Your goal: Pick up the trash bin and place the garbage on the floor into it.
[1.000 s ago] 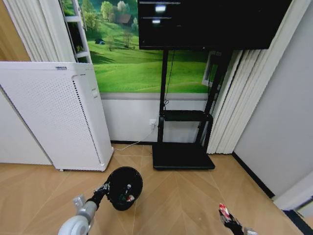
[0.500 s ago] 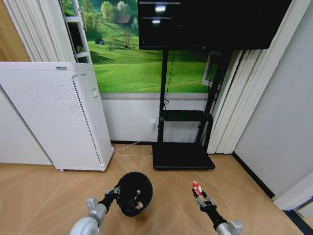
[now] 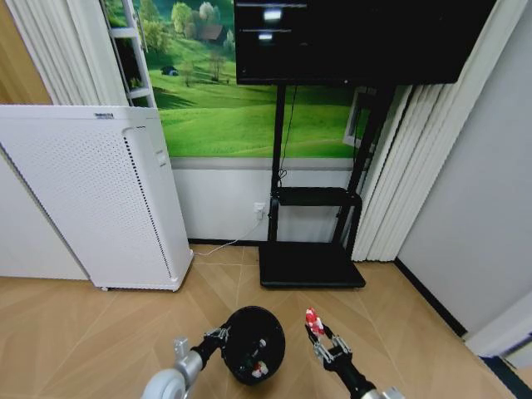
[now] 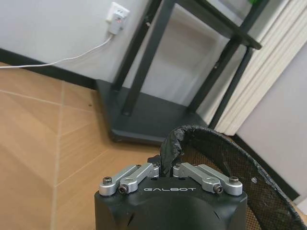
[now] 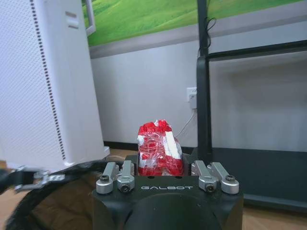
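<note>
Since a moment ago, both arms have swung inward, bringing bin and wrapper close together above the floor (image 3: 91,332). You see the trash bin (image 3: 253,343), mouth up with litter inside, held by its rim in the closed left end effector (image 3: 218,337). Just beside it, your right end effector (image 3: 326,343) clamps a red-and-white wrapper (image 3: 313,320), near enough to drop in.

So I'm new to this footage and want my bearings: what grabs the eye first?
The black trash bin, held off the floor by its rim in the left hand, low in the middle. Just right of it, the right hand grips a crumpled red-and-white wrapper. Behind stand a big white perforated appliance and a black TV stand.
</note>
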### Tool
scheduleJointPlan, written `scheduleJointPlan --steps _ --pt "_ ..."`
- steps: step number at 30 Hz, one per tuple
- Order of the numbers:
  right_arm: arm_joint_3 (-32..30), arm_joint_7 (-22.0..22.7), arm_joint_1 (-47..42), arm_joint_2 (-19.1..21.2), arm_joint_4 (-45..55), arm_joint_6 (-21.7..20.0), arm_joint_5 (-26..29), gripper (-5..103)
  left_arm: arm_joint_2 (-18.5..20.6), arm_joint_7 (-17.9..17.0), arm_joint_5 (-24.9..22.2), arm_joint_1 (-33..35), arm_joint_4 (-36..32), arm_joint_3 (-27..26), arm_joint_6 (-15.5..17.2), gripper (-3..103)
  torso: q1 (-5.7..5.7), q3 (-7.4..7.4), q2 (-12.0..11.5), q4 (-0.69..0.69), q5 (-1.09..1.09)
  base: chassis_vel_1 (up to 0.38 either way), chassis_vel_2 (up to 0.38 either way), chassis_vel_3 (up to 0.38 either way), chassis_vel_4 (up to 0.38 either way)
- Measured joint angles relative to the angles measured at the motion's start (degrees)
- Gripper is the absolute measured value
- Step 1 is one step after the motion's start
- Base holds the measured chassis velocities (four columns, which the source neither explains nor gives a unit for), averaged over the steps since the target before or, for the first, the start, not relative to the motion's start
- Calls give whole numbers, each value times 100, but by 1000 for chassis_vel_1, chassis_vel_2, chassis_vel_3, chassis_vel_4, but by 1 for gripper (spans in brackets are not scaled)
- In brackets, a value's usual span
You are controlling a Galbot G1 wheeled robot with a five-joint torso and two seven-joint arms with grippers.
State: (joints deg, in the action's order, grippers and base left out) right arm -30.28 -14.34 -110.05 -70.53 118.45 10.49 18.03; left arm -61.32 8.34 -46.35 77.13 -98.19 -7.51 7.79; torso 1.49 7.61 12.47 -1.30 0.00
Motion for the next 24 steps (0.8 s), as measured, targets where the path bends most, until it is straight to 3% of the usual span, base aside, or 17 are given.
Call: scheduleJointPlan --steps 11,24 --pt "189 -212 -218 44 -187 316 -812 46 -343 149 -27 -974 681 872 -98 7 0 0 0 0 1 0 0 0 0" --pt "299 -244 -77 172 -524 350 -917 46 -450 657 181 -981 687 1186 -5 7 0 0 0 0 0 0 0 0 0"
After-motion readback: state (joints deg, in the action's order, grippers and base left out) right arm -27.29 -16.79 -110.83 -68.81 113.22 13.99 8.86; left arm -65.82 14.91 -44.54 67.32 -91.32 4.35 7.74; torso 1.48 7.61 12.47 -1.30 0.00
